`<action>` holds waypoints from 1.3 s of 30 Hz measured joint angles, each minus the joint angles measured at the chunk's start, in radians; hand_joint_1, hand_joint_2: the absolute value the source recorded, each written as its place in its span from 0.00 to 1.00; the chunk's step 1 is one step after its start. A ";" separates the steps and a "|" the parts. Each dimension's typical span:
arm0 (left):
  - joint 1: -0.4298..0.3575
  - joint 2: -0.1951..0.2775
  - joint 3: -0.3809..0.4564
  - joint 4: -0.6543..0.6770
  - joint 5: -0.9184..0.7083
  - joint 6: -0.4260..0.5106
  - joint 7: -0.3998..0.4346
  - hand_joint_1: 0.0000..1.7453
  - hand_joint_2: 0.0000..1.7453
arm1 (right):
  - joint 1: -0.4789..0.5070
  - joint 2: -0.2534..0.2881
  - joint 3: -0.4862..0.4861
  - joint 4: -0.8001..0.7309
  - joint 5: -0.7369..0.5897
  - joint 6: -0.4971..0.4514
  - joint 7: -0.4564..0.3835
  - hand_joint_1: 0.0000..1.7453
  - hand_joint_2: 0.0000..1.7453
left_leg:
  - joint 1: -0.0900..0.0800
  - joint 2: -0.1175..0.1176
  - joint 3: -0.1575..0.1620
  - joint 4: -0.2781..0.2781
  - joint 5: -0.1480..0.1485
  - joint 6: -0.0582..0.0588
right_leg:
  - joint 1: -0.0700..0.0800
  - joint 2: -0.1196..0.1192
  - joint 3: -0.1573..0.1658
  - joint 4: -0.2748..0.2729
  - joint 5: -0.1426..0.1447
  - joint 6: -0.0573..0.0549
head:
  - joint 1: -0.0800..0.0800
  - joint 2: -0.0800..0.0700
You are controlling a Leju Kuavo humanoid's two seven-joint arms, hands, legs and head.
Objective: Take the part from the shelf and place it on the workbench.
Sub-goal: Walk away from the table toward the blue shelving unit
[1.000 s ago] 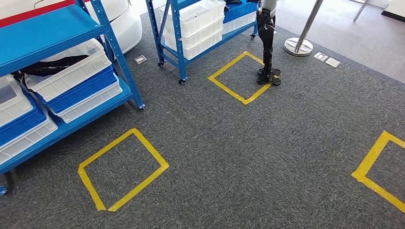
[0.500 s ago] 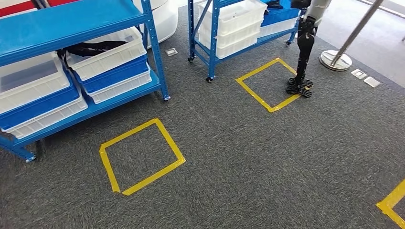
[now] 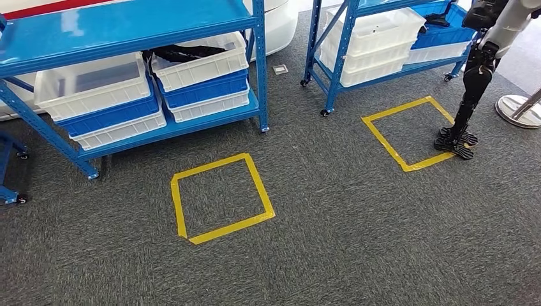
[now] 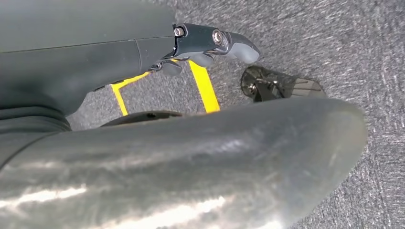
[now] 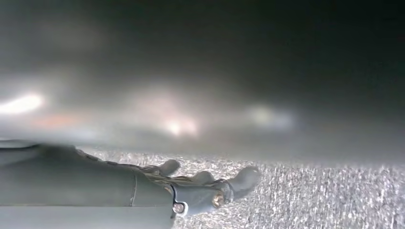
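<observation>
— What is lying underfoot?
— Grey ribbed carpet (image 3: 357,255) is spreading wide, with a yellow tape square (image 3: 221,197) sitting in front of the near blue steel shelf (image 3: 134,25) and a second tape square (image 3: 415,131) before the far shelf (image 3: 348,38).
— And the part?
— Something black is lying in the white plastic bin (image 3: 201,60) on the near shelf; I cannot tell what it is.
— Anything at the edges?
— Another robot's dark leg (image 3: 469,102) is standing on the second square's rim.
— The hands?
— The left hand (image 4: 210,45) and right hand (image 5: 205,186) are hanging over carpet, fingers loosely curled, holding nothing.
</observation>
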 joint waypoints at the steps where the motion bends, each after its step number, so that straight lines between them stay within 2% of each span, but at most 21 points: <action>1: 0.001 0.001 0.000 0.000 -0.001 0.000 -0.001 0.00 0.00 | 0.001 0.001 0.000 0.000 0.000 0.000 -0.001 0.00 0.00 | -0.001 0.030 -0.013 0.028 -0.019 -0.004 | -0.002 -0.013 0.002 -0.002 0.002 -0.007 | -0.003 0.000; 3: 0.000 0.001 0.000 0.000 -0.001 0.000 -0.001 0.00 0.00 | 0.005 0.002 -0.001 0.000 0.000 0.000 -0.002 0.00 0.00 | -0.001 0.091 -0.064 0.143 -0.088 -0.011 | -0.001 -0.039 0.002 -0.003 0.002 -0.017 | -0.009 0.000; 5: 0.000 0.001 0.000 0.000 -0.001 0.000 -0.001 0.00 0.00 | 0.008 0.001 -0.002 0.000 -0.001 0.000 -0.002 0.00 0.00 | 0.003 0.107 -0.117 0.261 -0.137 -0.017 | 0.001 -0.071 0.001 -0.002 0.000 -0.020 | -0.010 0.000; 6: 0.000 0.001 0.000 0.000 -0.002 0.000 -0.001 0.00 0.00 | 0.008 0.001 -0.002 0.000 -0.001 0.000 -0.002 0.00 0.00 | 0.005 0.111 -0.121 0.275 -0.134 -0.018 | 0.002 -0.085 0.002 -0.002 0.000 -0.021 | -0.010 0.000; 8: 0.001 0.002 0.000 0.000 -0.003 0.000 -0.001 0.00 0.00 | 0.007 0.002 -0.003 0.000 -0.001 0.000 -0.002 0.00 0.00 | 0.007 0.128 -0.068 0.183 -0.080 -0.018 | 0.002 -0.111 0.006 -0.002 -0.004 -0.018 | -0.011 0.000; 10: -0.001 0.004 0.000 0.000 -0.003 -0.001 -0.001 0.00 0.00 | 0.007 0.004 -0.004 0.000 -0.001 0.000 -0.002 0.00 0.00 | 0.002 0.173 0.007 0.051 -0.036 -0.012 | 0.008 -0.133 0.012 -0.001 -0.011 -0.009 | -0.010 0.000; 12: -0.004 0.004 0.000 0.000 -0.006 -0.001 -0.001 0.00 0.00 | 0.006 0.004 -0.006 0.000 -0.001 -0.001 -0.002 0.00 0.00 | -0.005 0.190 0.031 0.002 -0.030 -0.001 | 0.015 -0.153 0.019 -0.003 -0.017 0.001 | -0.007 0.000; 14: -0.004 0.004 0.000 0.000 -0.009 -0.001 -0.001 0.00 0.00 | 0.003 0.004 -0.008 0.000 -0.001 -0.001 -0.002 0.00 0.00 | -0.005 0.162 0.027 -0.003 -0.026 0.012 | 0.015 -0.167 0.024 -0.004 -0.020 0.012 | -0.005 0.000; 16: -0.003 0.004 0.000 0.000 -0.011 -0.001 -0.001 0.00 0.00 | 0.001 0.004 -0.009 0.000 0.000 -0.002 -0.002 0.00 0.00 | -0.001 0.136 0.027 -0.011 -0.017 0.026 | 0.013 -0.121 0.009 0.029 -0.043 0.018 | -0.004 0.000; 18: -0.006 0.004 0.000 0.000 -0.012 0.000 -0.002 0.00 0.00 | 0.004 0.004 -0.010 0.000 -0.001 -0.002 -0.003 0.00 0.00 | 0.003 0.112 0.024 -0.014 -0.011 0.037 | 0.011 -0.053 -0.047 0.144 -0.097 0.013 | 0.000 0.000; 20: -0.008 0.004 0.000 0.000 -0.013 0.000 -0.002 0.00 0.00 | 0.007 0.004 -0.012 0.000 -0.006 -0.001 -0.005 0.00 0.00 | 0.003 0.088 0.019 -0.014 -0.008 0.041 | 0.010 -0.033 -0.114 0.271 -0.139 0.011 | 0.002 0.000; 21: -0.007 0.004 0.000 0.000 -0.013 0.000 -0.002 0.00 0.00 | 0.008 0.004 -0.015 0.000 -0.008 0.000 -0.006 0.00 0.00 | 0.003 0.076 0.019 -0.013 -0.007 0.042 | 0.009 -0.031 -0.130 0.294 -0.139 0.016 | 0.002 0.000; 22: -0.006 0.004 0.000 0.000 -0.013 0.000 -0.003 0.00 0.00 | 0.008 0.004 -0.017 0.000 -0.011 0.001 -0.009 0.00 0.00 | 0.003 0.067 0.020 -0.013 -0.007 0.041 | 0.008 -0.031 -0.125 0.273 -0.120 0.025 | 0.002 0.000; 24: -0.005 0.004 0.000 0.000 -0.013 0.001 -0.003 0.00 0.00 | 0.008 0.004 -0.023 0.000 -0.013 0.001 -0.014 0.00 0.00 | 0.003 0.052 0.022 -0.013 -0.007 0.038 | 0.003 -0.025 -0.071 0.138 -0.055 0.042 | 0.002 0.000; 26: -0.006 0.004 0.000 0.000 -0.013 0.001 -0.003 0.00 0.00 | 0.006 0.004 -0.026 0.000 -0.014 0.000 -0.017 0.00 0.00 | -0.003 0.045 0.021 -0.009 -0.009 0.030 | 0.001 -0.015 -0.025 0.024 -0.007 0.040 | 0.002 0.000; 27: -0.006 0.005 0.000 0.000 -0.013 0.002 -0.003 0.00 0.00 | 0.006 0.004 -0.027 0.000 -0.014 -0.001 -0.018 0.00 0.00 | -0.006 0.043 0.020 -0.008 -0.012 0.032 | 0.000 -0.012 -0.017 0.003 0.002 0.034 | 0.001 0.000; 30: -0.005 0.006 0.000 -0.001 -0.013 0.009 -0.007 0.00 0.00 | 0.007 0.004 -0.030 0.000 -0.016 -0.003 -0.020 0.00 0.00 | -0.008 0.045 0.020 -0.007 -0.012 0.047 | 0.002 -0.012 -0.014 -0.002 0.010 0.024 | -0.001 0.000; 32: -0.005 0.006 0.000 -0.001 -0.013 0.017 -0.011 0.00 0.00 | 0.007 0.006 -0.033 0.000 -0.017 -0.005 -0.021 0.00 0.00 | -0.009 0.046 0.025 -0.019 -0.007 0.050 | 0.000 -0.012 -0.009 -0.014 0.016 0.026 | -0.002 0.000; 34: -0.005 0.006 0.000 -0.001 -0.014 0.022 -0.014 0.00 0.00 | 0.007 0.008 -0.035 0.000 -0.019 -0.007 -0.021 0.00 0.00 | 0.000 0.050 0.055 -0.073 0.012 0.062 | 0.000 -0.013 -0.005 -0.022 0.017 0.029 | -0.002 0.000; 37: -0.005 0.004 0.000 -0.001 -0.014 0.024 -0.016 0.00 0.00 | 0.006 0.008 -0.039 0.000 -0.019 -0.007 -0.021 0.00 0.00 | 0.015 0.056 0.091 -0.132 0.037 0.063 | 0.001 -0.015 -0.063 0.098 -0.042 0.021 | 0.003 0.000; 39: -0.005 0.004 0.000 -0.001 -0.015 0.027 -0.016 0.00 0.00 | 0.006 0.007 -0.041 0.000 -0.019 -0.007 -0.021 0.00 0.00 | 0.022 0.057 0.091 -0.132 0.033 0.050 | -0.011 -0.016 -0.121 0.202 -0.076 0.032 | 0.003 0.000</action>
